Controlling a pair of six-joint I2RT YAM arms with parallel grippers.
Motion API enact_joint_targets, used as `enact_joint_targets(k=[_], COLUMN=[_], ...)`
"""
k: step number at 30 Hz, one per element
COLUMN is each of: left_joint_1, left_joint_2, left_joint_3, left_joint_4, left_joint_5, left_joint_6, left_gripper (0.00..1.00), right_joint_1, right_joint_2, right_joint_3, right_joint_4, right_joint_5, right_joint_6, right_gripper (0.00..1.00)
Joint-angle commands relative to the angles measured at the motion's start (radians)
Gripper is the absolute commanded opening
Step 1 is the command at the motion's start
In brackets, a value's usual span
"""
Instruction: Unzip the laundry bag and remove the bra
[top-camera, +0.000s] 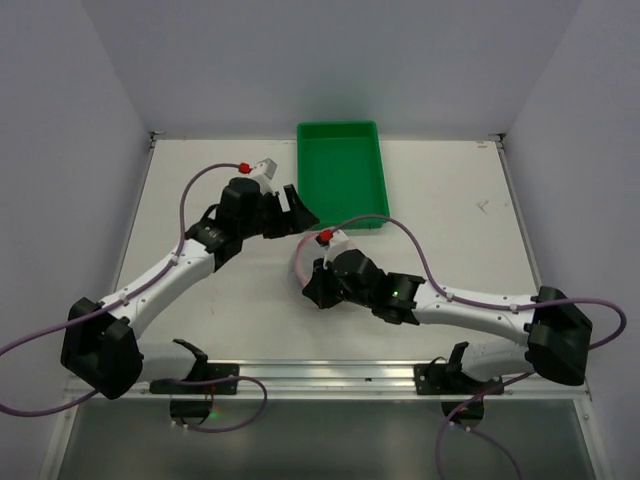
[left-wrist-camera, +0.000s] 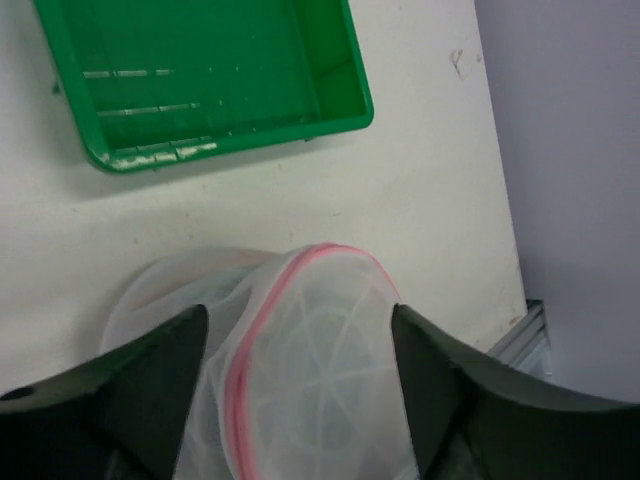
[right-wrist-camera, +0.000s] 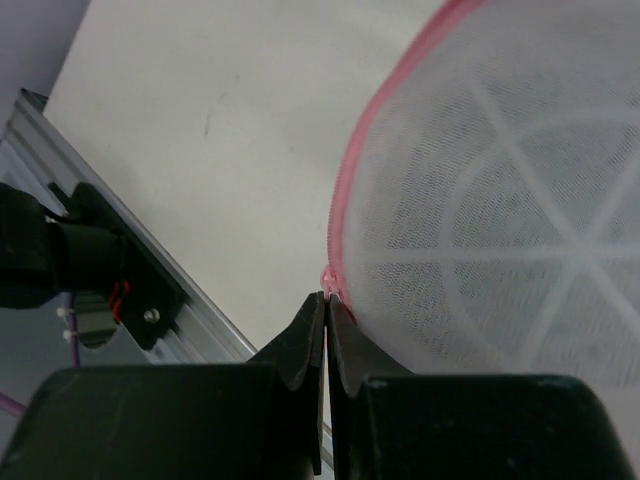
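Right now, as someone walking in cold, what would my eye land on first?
Probably the bright green tray at the far middle of the table. Next comes the white mesh laundry bag with its pink zipper trim, hanging from the right gripper. The right gripper is pinched shut on that trim at the bag's edge.
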Motion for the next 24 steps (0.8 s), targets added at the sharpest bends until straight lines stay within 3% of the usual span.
enact_joint_targets(k=[1, 3, 5, 9, 14, 17, 18, 20, 21, 24], left_joint_1=[0.015, 0.015, 0.017, 0.017, -0.007, -0.044, -0.049, -0.049, -0.049, -0.041], left_joint_2=[-0.077, -0.133, -0.170, -0.282, -0.274, -0.256, -0.253, -0.254, -0.256, -0.265], left_joint_3=[0.060, 0.049, 0.009, -0.126, -0.252, -0.247, -0.241, -0.238, -0.233, -0.227], left_joint_4=[-0.042, -0.132, -0.185, -0.195, -0.060, -0.043, -0.043, -0.061, -0.072, -0.089], left_joint_5=[-0.055, -0.132, -0.195, -0.163, -0.019, -0.026, -0.031, -0.063, -0.078, -0.112], left_joint_6=[0.005, -0.014, -0.027, -0.108, -0.167, -0.167, -0.159, -0.155, -0.150, -0.141], left_gripper=[0.89, 0.98, 0.99, 0.83, 0.68, 0.53, 0.37, 0.20, 0.04, 0.00], right_joint_1=[0.000, 0.000, 0.000, 0.002, 0.000, 0.000, 0.000, 0.002, 0.000, -0.001], right_joint_2=[0.065, 0.098, 0.128, 0.148, 0.152, 0.144, 0.135, 0.118, 0.092, 0.020], right_joint_3=[0.108, 0.133, 0.156, 0.171, 0.172, 0.162, 0.159, 0.144, 0.138, 0.100], right_joint_4=[0.179, 0.189, 0.204, 0.215, 0.212, 0.202, 0.198, 0.173, 0.163, 0.083], right_joint_5=[-0.004, 0.013, 0.032, 0.033, 0.036, 0.038, 0.040, 0.041, 0.041, 0.046], right_joint_6=[0.051, 0.057, 0.057, 0.054, 0.053, 0.051, 0.047, 0.034, 0.024, -0.032], right_gripper=[0.00, 0.00, 0.00, 0.00, 0.00, 0.00, 0.00, 0.00, 0.00, 0.00])
